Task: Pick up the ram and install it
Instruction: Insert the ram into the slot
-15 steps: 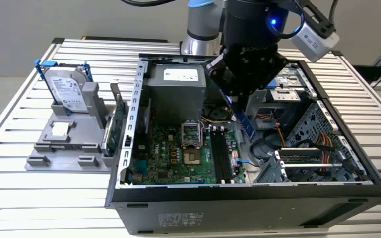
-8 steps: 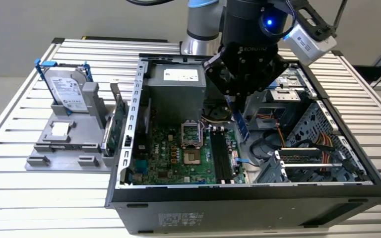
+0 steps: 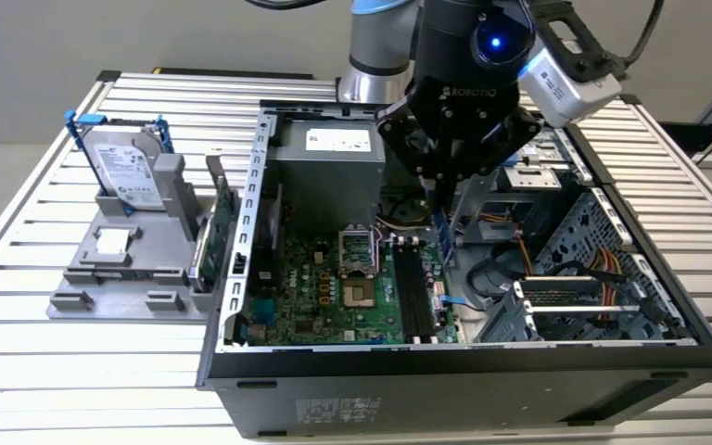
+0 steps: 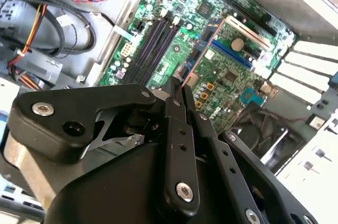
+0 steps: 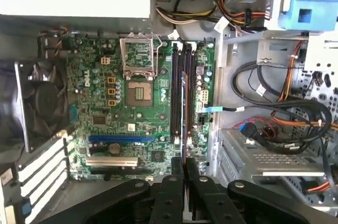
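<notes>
Tool clamped on the ram above the open computer case

In the exterior view, the black tool [image 3: 445,206] hangs inside the open grey computer case [image 3: 455,357], over the green motherboard [image 3: 331,297]. In the second wrist view, its fingers [image 4: 182,108] pinch the long, thin dark-blue ram stick [image 4: 203,44], held edge-on above the board. In the first wrist view, the ram [image 5: 183,113] lines up along the black memory slots [image 5: 175,92].

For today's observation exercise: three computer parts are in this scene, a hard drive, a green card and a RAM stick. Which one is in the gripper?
The ram: the thin stick pinched edge-on in the gripper above the motherboard's slots. The hard drive and green card sit in the grey holder outside the case.
</notes>
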Available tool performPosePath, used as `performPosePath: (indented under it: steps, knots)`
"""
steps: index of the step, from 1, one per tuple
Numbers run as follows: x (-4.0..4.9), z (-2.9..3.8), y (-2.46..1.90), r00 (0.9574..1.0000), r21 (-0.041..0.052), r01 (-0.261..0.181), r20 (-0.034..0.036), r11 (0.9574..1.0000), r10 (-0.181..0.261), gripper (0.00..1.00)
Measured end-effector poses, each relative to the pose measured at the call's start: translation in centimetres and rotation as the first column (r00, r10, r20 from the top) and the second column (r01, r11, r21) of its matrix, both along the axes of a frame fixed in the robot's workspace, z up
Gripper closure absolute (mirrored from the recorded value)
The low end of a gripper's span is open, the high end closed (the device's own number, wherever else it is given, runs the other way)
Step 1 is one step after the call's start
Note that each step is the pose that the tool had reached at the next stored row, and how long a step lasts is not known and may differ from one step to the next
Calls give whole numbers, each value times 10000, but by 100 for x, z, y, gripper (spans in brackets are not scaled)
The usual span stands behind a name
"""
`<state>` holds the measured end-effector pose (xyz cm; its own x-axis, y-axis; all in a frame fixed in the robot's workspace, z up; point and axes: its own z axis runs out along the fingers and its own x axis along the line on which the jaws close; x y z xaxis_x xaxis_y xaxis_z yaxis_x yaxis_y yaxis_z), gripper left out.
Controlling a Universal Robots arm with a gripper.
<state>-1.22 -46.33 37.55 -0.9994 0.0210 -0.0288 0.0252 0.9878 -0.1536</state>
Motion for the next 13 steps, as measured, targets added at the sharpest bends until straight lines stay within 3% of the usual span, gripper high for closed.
performPosePath:
  steps: [5,7,10,13]
  knots:
    - [1,-70,-1,9961,1,887,0,9961,-887,100]
    - [22,-105,0,9949,0,1010,2,9949,-1010,100]
    - [27,-158,2,9972,-1,745,14,9972,-745,100]
    - [27,-192,2,9998,0,195,14,9998,-195,100]
